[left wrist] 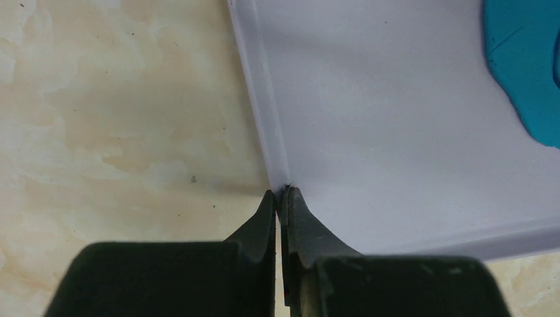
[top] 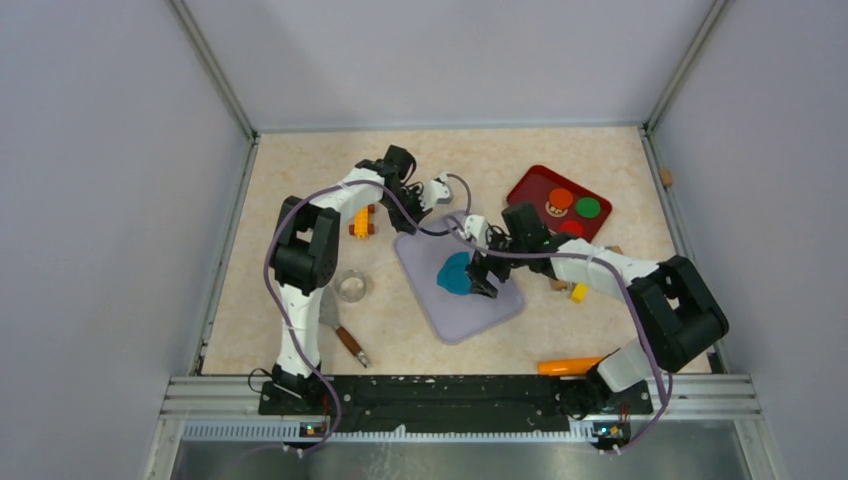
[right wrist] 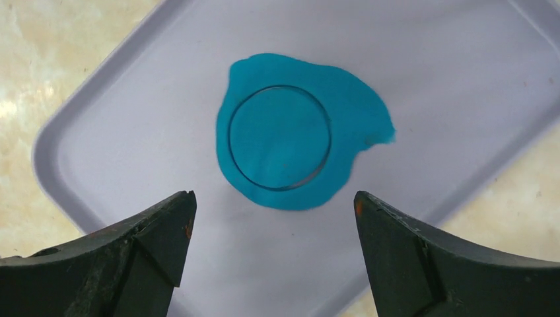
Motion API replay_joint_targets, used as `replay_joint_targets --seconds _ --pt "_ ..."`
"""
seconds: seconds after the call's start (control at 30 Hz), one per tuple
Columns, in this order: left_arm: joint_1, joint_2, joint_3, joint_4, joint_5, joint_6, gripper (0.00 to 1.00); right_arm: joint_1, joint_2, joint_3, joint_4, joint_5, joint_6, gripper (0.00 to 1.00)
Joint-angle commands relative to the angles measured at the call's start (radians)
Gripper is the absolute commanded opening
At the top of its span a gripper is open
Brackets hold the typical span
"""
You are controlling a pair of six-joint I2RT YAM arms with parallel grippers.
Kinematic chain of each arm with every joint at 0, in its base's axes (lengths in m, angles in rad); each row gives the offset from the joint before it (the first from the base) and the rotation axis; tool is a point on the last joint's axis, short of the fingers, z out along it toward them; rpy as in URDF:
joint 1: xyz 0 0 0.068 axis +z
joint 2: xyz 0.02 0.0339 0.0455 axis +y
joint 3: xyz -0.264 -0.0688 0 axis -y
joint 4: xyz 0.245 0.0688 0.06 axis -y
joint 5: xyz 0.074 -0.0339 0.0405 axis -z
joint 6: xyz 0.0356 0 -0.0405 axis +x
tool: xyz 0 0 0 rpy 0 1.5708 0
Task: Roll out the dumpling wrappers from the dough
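Flattened dough (right wrist: 360, 125) laid at the middle of the mat (right wrist: 429, 79), a round wrapper (right wrist: 279, 137) outlined within it, right gripper (right wrist: 274, 198) held over the dough, jaws spread wide, nothing grasped, left gripper (left wrist: 282, 195) clenched tight at the mat's rim.

Soft teal dough (right wrist: 297, 132) looks smooth and matt, with a thin circle pressed into its surface. The lavender plastic mat (right wrist: 132, 132) has a slight sheen. The table (left wrist: 99, 99) is cream, marbled like stone. The right gripper (right wrist: 274, 201) has matt black plastic fingers (right wrist: 152, 238).
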Motion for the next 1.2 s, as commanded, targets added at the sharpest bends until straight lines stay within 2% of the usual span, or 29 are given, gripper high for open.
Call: replay_joint_targets --seconds 0.0,0.33,0.6,0.97,1.07,1.17 --pt "0.003 -0.011 -0.027 -0.061 0.008 0.124 0.00 0.048 -0.026 -0.026 0.062 -0.035 -0.260 0.91" --pt "0.003 -0.025 -0.050 -0.053 0.018 0.133 0.00 0.085 0.012 -0.050 0.096 0.042 -0.310 0.91" --pt "0.004 -0.022 -0.046 -0.045 0.015 0.118 0.00 0.096 0.108 0.072 -0.072 0.000 -0.245 0.82" --pt "0.003 -0.019 -0.046 -0.041 0.018 0.116 0.00 0.103 0.168 0.120 -0.098 0.031 -0.174 0.80" --pt "0.004 -0.018 -0.042 -0.041 0.016 0.111 0.00 0.110 0.182 0.129 -0.103 0.049 -0.167 0.76" --pt "0.003 -0.017 -0.045 -0.040 0.019 0.108 0.00 0.112 0.205 0.143 -0.124 0.057 -0.166 0.68"
